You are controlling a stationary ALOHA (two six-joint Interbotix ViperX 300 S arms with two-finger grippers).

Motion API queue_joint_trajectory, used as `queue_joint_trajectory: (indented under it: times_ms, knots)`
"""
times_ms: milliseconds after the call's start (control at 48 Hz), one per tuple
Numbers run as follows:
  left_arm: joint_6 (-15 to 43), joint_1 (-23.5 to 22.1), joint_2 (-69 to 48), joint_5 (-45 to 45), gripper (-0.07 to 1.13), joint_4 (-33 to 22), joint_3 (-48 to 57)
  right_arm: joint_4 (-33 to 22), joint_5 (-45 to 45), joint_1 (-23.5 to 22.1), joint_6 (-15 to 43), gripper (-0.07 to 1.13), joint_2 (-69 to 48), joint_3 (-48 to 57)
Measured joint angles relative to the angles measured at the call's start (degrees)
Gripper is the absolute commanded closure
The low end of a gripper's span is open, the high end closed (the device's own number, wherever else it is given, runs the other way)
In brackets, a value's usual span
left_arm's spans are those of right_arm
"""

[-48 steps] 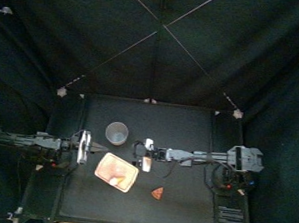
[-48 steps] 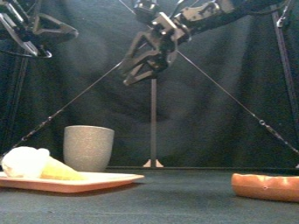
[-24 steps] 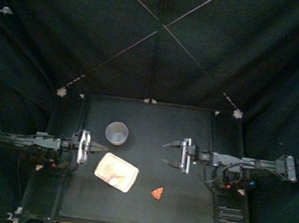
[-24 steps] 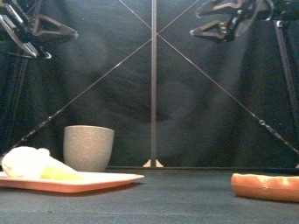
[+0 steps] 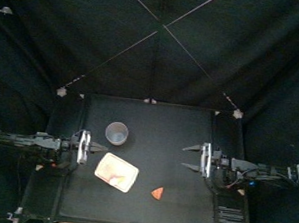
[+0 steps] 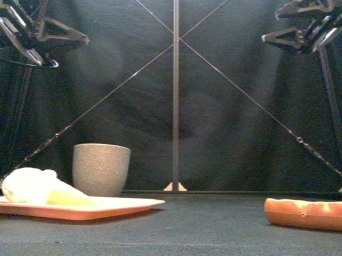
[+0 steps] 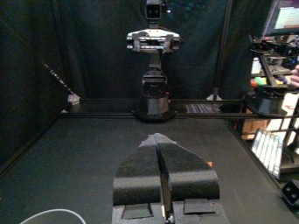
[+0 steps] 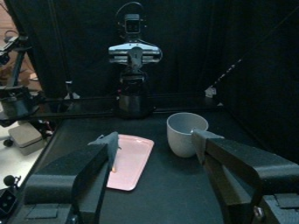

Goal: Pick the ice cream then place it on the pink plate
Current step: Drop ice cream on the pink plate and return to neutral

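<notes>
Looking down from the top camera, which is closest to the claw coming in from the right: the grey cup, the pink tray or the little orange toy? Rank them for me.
1. Orange toy: nearest the right gripper, toward the front, near the middle.
2 and 3. Pink tray and grey cup: both farther off on the left half, too close to call.

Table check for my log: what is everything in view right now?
ice cream: one, white scoop on a yellow cone, lying on the pink tray
pink tray: one, pink, table's front left
grey cup: one, grey, upright behind the tray
toy food: one, orange, near the front, right of the tray
left gripper: one, black, shut, empty, at the left side
right gripper: one, black, open, empty, at the right side
</notes>
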Motion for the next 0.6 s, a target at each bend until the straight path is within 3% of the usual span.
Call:
queue_joint_trajectory:
  times_ms: [604]
  knots:
    - [0.0,0.0,0.0,0.0,1.09,0.1,0.0,-0.3,-0.1,-1.9,-0.1,0.07,-0.2,2.1]
